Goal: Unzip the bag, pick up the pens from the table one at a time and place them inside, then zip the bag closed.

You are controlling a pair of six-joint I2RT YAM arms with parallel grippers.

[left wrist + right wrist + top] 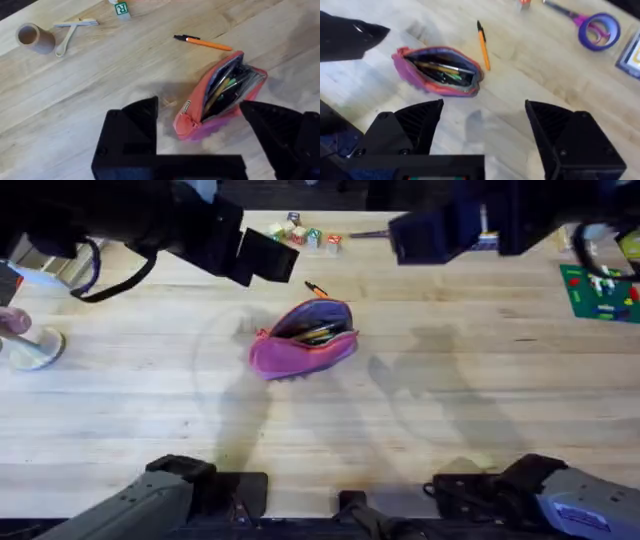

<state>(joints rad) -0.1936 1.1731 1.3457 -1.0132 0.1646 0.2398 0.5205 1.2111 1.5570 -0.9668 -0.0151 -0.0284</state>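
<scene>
Both hands wide, raised, bag [304, 338] unzipped mid-table, orange pen [483, 44] just beside it

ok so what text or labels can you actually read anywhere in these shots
"R": on the green-and-white letter block on the table, in the left wrist view.
The small tag on the pink bag: too small to read.
The other blocks at the far edge: marks blurred, unreadable.
The green card at the right: unreadable.
</scene>
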